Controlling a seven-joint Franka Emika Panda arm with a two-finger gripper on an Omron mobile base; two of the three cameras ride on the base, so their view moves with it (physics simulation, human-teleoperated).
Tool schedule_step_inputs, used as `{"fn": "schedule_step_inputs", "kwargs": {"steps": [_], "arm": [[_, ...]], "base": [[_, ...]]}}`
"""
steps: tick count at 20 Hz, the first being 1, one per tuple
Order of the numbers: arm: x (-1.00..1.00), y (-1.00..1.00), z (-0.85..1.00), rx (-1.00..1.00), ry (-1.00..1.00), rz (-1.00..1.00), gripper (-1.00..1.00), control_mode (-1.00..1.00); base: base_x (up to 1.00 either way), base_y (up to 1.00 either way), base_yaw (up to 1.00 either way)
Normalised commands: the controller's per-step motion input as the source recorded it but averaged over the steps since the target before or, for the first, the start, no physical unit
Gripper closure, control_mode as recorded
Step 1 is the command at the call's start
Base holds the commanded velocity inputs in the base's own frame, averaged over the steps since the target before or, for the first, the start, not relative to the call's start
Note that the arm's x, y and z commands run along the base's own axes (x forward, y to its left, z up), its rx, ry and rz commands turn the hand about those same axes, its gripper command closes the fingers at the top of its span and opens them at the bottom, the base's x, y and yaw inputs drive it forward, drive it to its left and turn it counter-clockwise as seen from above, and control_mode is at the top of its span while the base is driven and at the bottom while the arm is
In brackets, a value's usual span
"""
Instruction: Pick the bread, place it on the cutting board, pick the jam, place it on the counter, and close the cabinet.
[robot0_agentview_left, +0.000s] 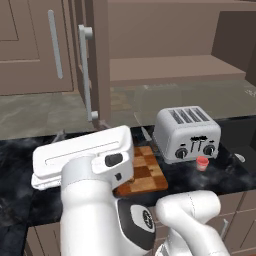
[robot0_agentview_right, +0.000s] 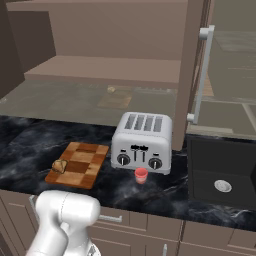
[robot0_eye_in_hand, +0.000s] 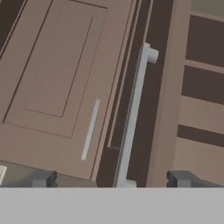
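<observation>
Black veined marble forms the counter, which is seen running across both base views. Nearest on it, the cutting board is laid flat to the left of the toaster, and the bread is set on the board's near left corner. The jam is placed on the counter just in front of the toaster's right dial, apart from the board; in the left base view it is seen beside the toaster's front right corner, with the board partly hidden behind the white arm. A dark sink is sunk into the counter to the right of the toaster.

Farther back, the cabinet is seen open, its shelf bare and its door swung out edge-on, with a long silver handle on it. A closed door is seen left of the open one in the left base view.

In the hand view the gripper is spread wide with nothing between its fingertips, and the handle is seen running up between them, beyond the tips.
</observation>
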Motion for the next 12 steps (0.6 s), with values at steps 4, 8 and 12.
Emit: {"fn": "schedule_step_inputs", "kwargs": {"steps": [4, 8, 12], "arm": [[0.17, 0.12, -0.01, 0.02, -0.01, -0.18, -1.0, -1.0], [0.18, 0.14, -0.01, 0.02, -0.03, -0.18, -1.0, -1.0], [0.18, 0.17, -0.02, 0.01, -0.05, -0.19, -1.0, -1.0]], "base": [[0.0, 0.0, 0.0], [0.0, 0.0, 0.0], [0.0, 0.0, 0.0]]}}
